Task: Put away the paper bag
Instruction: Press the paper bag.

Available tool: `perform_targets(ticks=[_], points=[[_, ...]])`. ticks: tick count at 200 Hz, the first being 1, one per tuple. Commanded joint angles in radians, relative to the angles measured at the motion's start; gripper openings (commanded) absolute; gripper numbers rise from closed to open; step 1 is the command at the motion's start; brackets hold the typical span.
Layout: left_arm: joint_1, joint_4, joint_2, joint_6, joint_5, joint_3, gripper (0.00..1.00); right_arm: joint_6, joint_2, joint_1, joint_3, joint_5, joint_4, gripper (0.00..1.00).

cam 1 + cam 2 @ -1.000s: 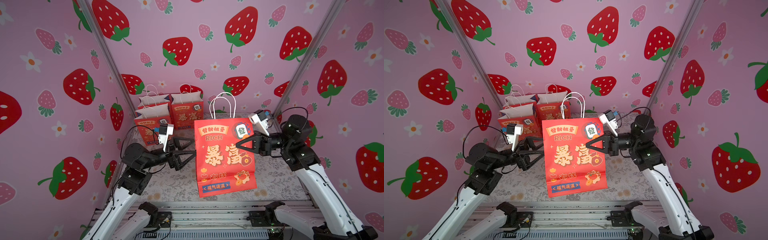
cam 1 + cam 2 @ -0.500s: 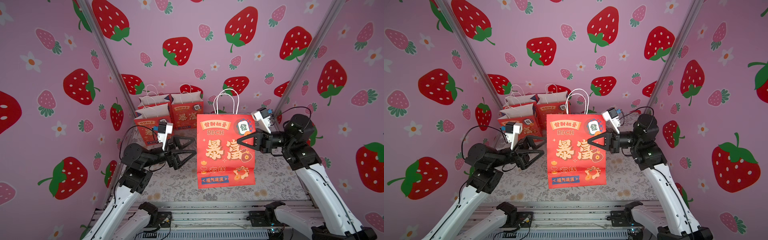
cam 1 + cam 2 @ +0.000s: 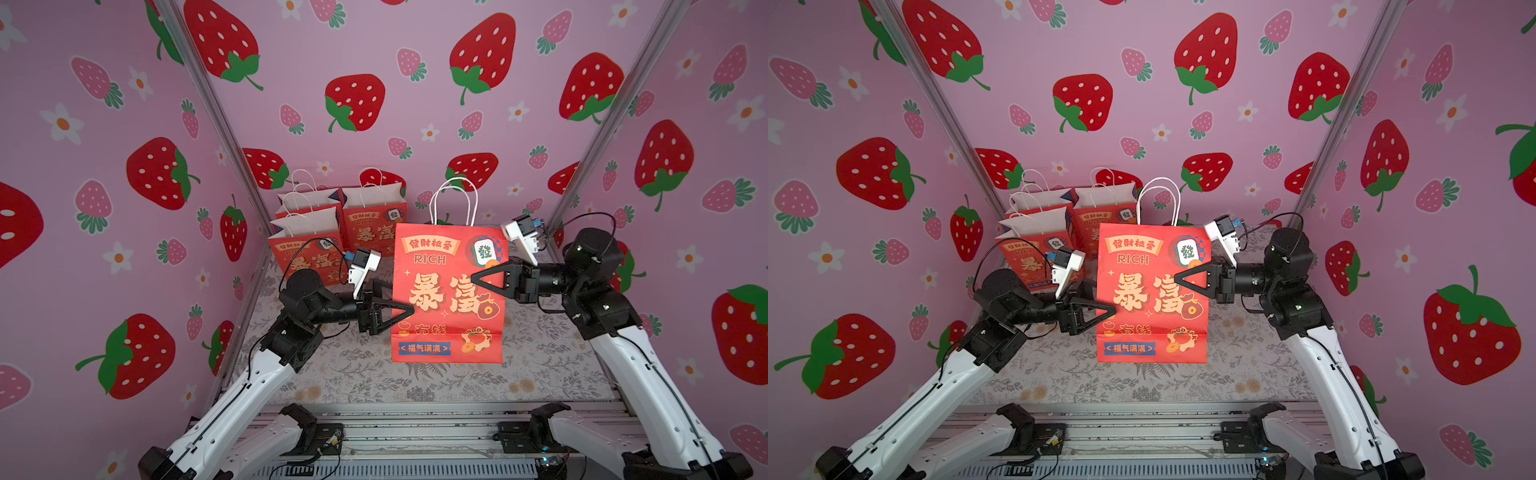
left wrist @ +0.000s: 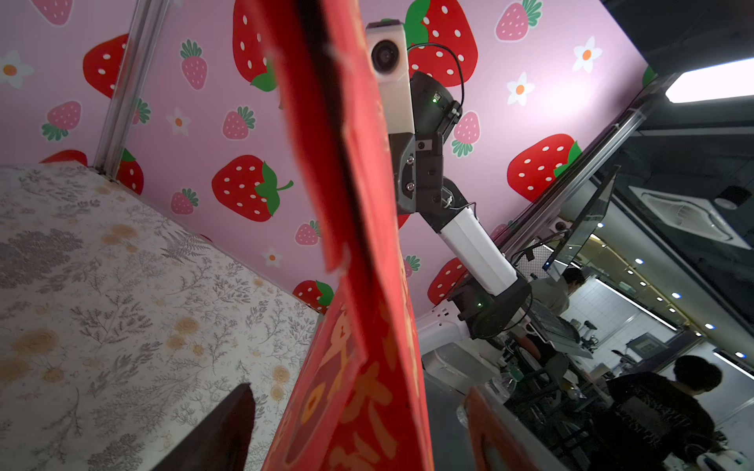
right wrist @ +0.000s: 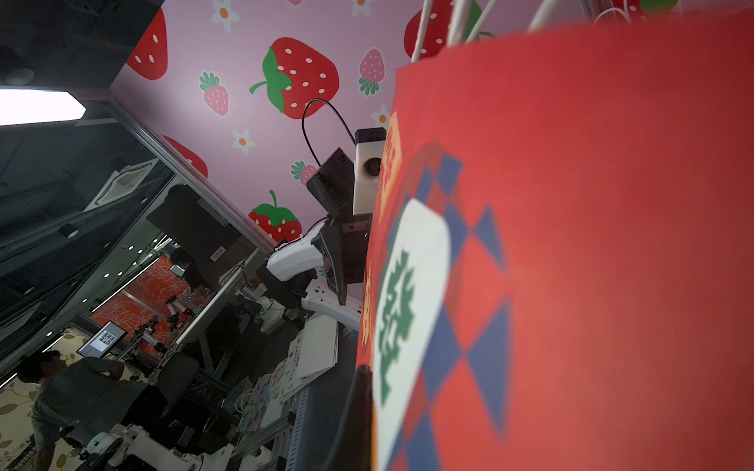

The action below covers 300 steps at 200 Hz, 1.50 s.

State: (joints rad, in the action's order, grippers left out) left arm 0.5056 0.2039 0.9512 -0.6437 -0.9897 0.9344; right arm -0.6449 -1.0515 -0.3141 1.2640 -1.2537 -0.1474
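Observation:
A flat red paper bag with white rope handles hangs upright in mid-scene, its bottom well above the floral mat. My right gripper is shut on the bag's right edge, and in the right wrist view one dark finger presses against the printed face. My left gripper reaches over the bag's lower left edge. In the left wrist view the bag stands between the jaws, with a gap on each side, so that gripper is open.
Three more red bags stand open at the back left corner. The floral mat is walled in by strawberry panels on three sides. A metal rail runs along the front edge.
The right gripper has carried the bag slightly back. The left gripper has moved in over the bag's left edge and its jaws have narrowed.

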Motion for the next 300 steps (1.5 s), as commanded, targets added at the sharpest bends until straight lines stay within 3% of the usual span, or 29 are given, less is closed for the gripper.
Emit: perform_targets(ticks=[1, 30, 69, 77, 98, 116, 159, 180, 199, 235, 300], points=[[0.005, -0.033, 0.017, 0.048, -0.015, 0.046, 0.63, 0.043, 0.003, -0.006, 0.027, 0.014, -0.027, 0.00], [0.004, -0.039, 0.027, 0.053, -0.009, 0.046, 0.47, 0.064, -0.002, -0.011, 0.033, 0.007, -0.052, 0.00], [0.007, -0.025, 0.033, 0.046, -0.004, 0.045, 0.54, 0.105, -0.007, -0.040, 0.038, 0.008, -0.087, 0.00], [0.007, -0.023, 0.038, 0.046, -0.003, 0.046, 0.48, 0.116, -0.009, -0.045, 0.040, 0.015, -0.101, 0.00], [0.007, -0.035, 0.042, 0.054, 0.009, 0.044, 0.22, 0.123, -0.013, -0.049, 0.037, 0.025, -0.110, 0.02], [0.007, -0.060, 0.038, 0.074, 0.029, 0.044, 0.00, 0.120, -0.009, -0.049, 0.031, 0.039, -0.110, 0.14], [-0.008, -0.137, 0.022, 0.119, 0.048, 0.050, 0.00, 0.088, 0.047, -0.049, -0.057, 0.042, -0.084, 0.58], [-0.017, -0.138, 0.018, 0.121, 0.045, 0.047, 0.00, 0.045, 0.104, -0.055, -0.153, 0.071, -0.020, 0.69], [-0.019, -0.132, 0.030, 0.119, 0.040, 0.044, 0.00, 0.017, 0.134, -0.063, -0.221, 0.095, 0.031, 0.72], [-0.019, -0.128, 0.022, 0.121, 0.050, 0.040, 0.00, 0.024, 0.111, -0.076, -0.229, 0.095, 0.001, 0.67], [-0.019, -0.203, -0.019, 0.183, 0.102, 0.047, 0.00, 0.067, 0.104, -0.079, -0.214, 0.144, -0.103, 0.27]])
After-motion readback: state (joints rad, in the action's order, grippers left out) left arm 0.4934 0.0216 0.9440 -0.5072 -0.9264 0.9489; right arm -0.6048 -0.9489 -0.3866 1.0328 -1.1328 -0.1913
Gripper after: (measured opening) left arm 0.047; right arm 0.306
